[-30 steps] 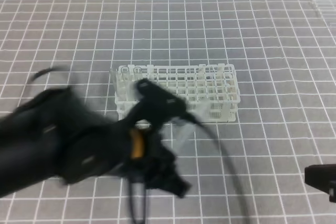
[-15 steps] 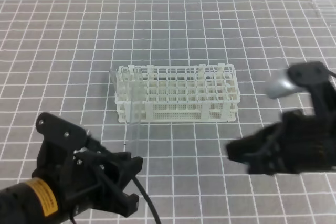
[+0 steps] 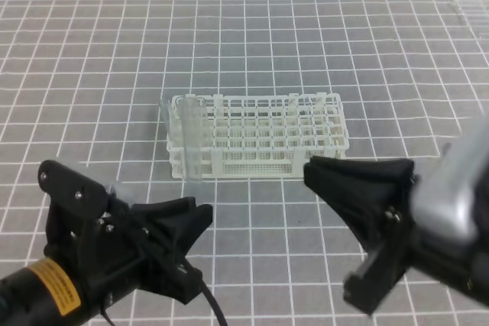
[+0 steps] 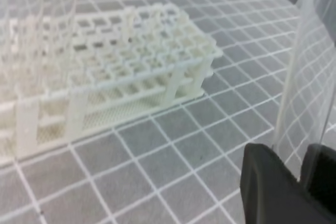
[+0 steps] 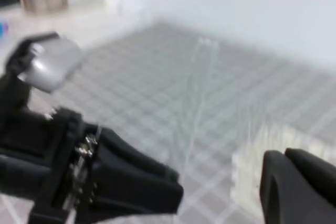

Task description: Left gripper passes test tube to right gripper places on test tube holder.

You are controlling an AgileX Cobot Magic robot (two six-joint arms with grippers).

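One test tube point(image 3: 189, 143) upright in left end effector point(image 3: 179, 242) — right end effector point(image 3: 336, 181) closed.

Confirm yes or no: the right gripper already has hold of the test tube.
No. In the right wrist view the test tube rises from the left gripper, while the right gripper sits apart with nothing between its shut fingers.

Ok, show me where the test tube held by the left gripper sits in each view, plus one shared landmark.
Exterior high: the test tube stands upright, left of centre, before the test tube holder's left end.
Left wrist: right edge, rising from the left gripper.
Right wrist: centre, faint and leaning.
Shared landmark: the holder, central in exterior high, upper left in left wrist, blurred lower right in right wrist.
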